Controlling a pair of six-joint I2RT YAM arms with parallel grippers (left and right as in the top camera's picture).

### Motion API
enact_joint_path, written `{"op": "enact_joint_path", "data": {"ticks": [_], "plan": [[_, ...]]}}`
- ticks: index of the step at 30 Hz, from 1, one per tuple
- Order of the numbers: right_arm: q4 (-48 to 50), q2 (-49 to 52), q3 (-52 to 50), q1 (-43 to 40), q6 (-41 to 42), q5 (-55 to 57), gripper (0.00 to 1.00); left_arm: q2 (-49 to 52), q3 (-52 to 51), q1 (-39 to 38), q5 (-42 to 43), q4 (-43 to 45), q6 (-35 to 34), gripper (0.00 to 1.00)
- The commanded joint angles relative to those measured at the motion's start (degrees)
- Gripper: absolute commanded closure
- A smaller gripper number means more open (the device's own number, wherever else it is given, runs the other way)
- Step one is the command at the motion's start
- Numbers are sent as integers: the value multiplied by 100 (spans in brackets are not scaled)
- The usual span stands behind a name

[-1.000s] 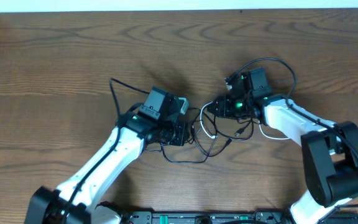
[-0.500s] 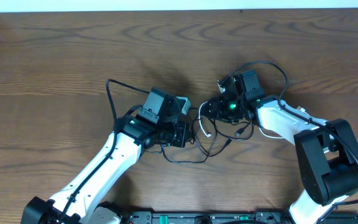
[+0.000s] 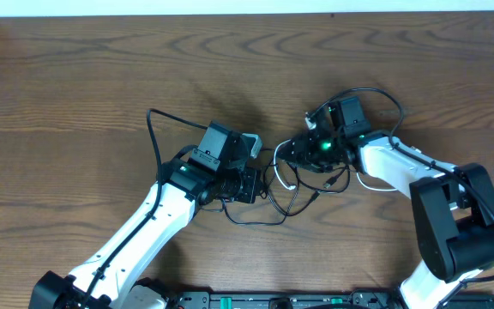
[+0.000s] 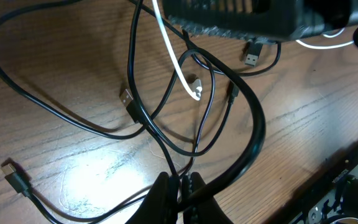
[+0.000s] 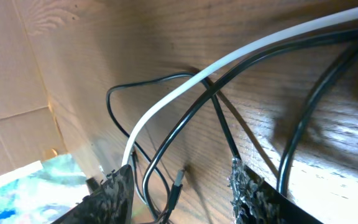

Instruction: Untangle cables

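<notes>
The thin white cable point(image 4: 173, 56) and the black cable point(image 4: 61, 112) lie looped over each other mid-table point(image 3: 75, 86), on dark wood grain. The left end effector point(image 4: 179, 190) is clenched on the black cable. The right end effector point(image 5: 180, 173) is partly open.

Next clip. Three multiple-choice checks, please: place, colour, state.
1. Where does the tangle of thin black and white cords lie? A) between the left end effector and the right end effector B) at the far left edge C) behind the right arm's base
2. What colour is the thin cord reaching the right end effector's finger? A) red B) white C) yellow
3. How do that end effector's fingers stand? A) pressed together B) out of view C) spread apart
1A, seen overhead; 2B, plain in the right wrist view; 3C, brown wooden table shows between them.
</notes>
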Motion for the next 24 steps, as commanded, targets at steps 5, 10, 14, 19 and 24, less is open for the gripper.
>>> {"op": "enact_joint_path", "data": {"ticks": [5, 10, 14, 19, 24], "plan": [[66, 17, 7, -203, 68, -363, 53, -22, 87, -4, -42, -11, 9, 93], [444, 17, 7, -157, 151, -793, 53, -22, 87, -4, -39, -7, 9, 93], [529, 17, 7, -26, 372, -828, 53, -22, 87, -4, 232, 103, 7, 92], [533, 17, 7, 184, 415, -813, 53, -20, 87, -11, 979, 551, 7, 92], [721, 17, 7, 249, 459, -778, 62, -22, 87, -140, 1016, 592, 7, 92]]}}
